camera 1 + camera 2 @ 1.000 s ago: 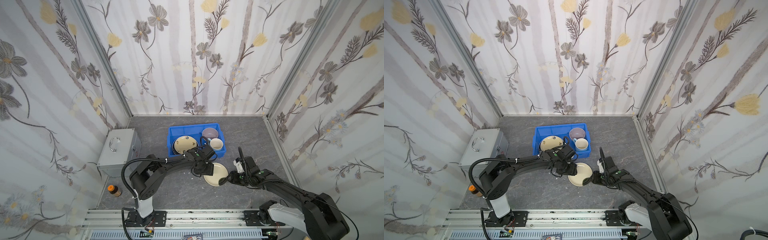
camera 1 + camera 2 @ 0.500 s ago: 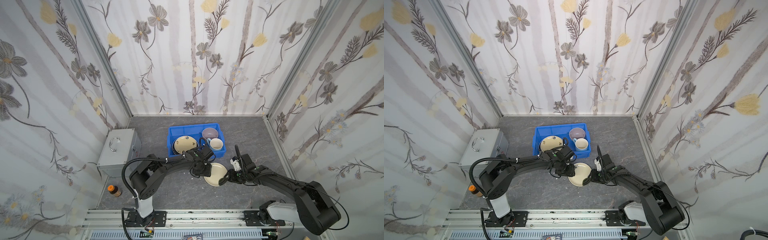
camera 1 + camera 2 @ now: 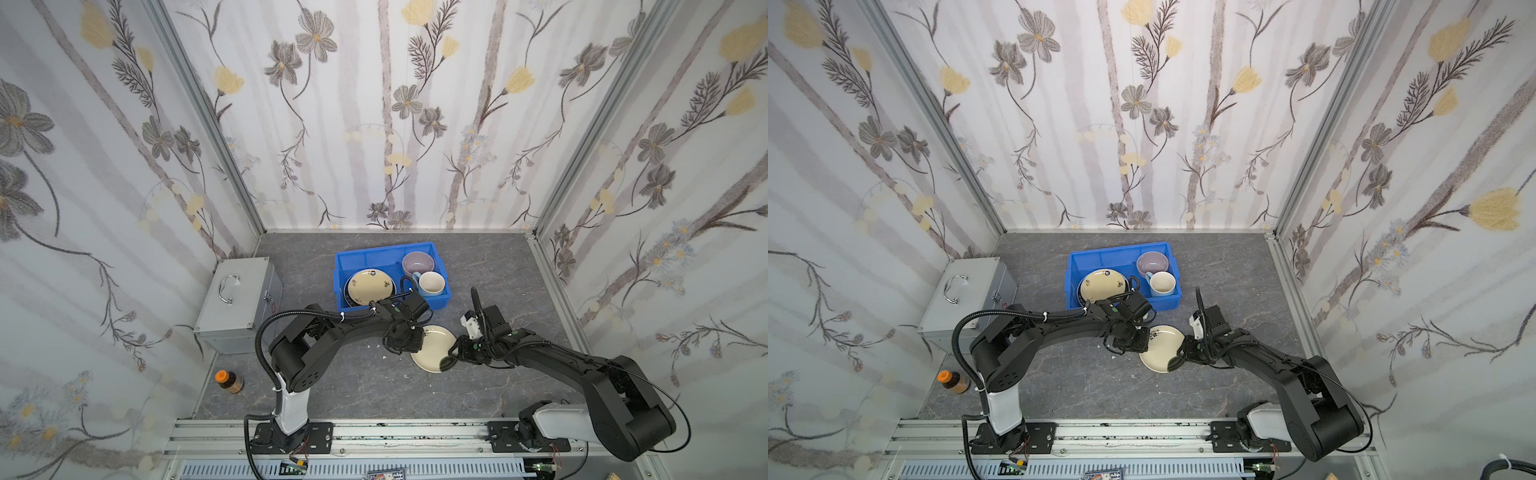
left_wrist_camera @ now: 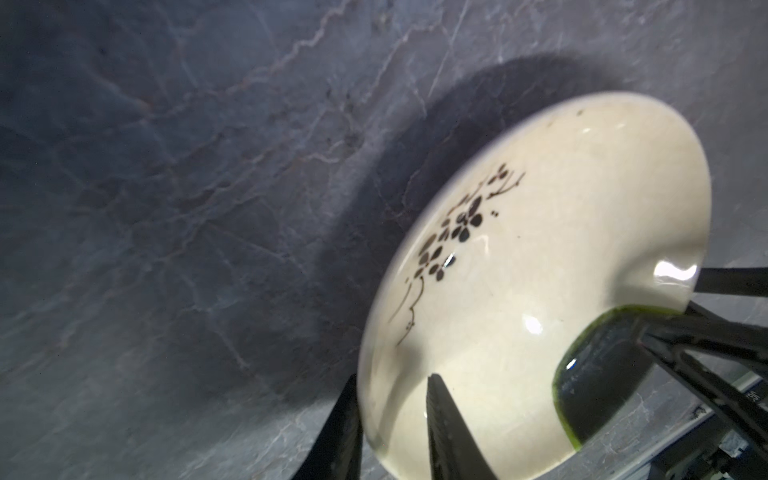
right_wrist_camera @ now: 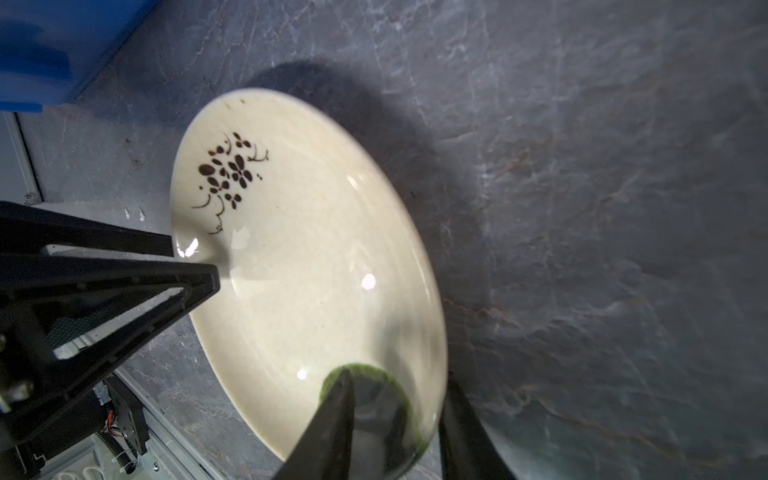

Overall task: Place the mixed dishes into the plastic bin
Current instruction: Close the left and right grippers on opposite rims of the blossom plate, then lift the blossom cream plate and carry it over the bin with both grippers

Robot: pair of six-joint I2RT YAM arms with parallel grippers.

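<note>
The cream flowered plate (image 3: 434, 351) lies on the grey bench (image 3: 374, 382), just in front of the blue bin (image 3: 374, 251). The left gripper (image 4: 392, 380) is closing on one edge of its rim, and the right gripper (image 5: 399, 374) on the opposite edge. A bowl (image 3: 417, 262), a mug (image 3: 432, 284) and another flowered plate (image 3: 370, 284) lie in the bin.

In the bin (image 3: 365, 258), stacked plates (image 3: 370, 286) fill the left and the bowl (image 3: 417, 262) and mug (image 3: 431, 284) fill the right. I see bare floor only at its back left. The left arm (image 3: 349, 328) and right arm (image 3: 540, 353) meet over the loose plate (image 3: 434, 348), barring the bin's near wall. The table (image 3: 374, 395) nearer the rail seems open.
</note>
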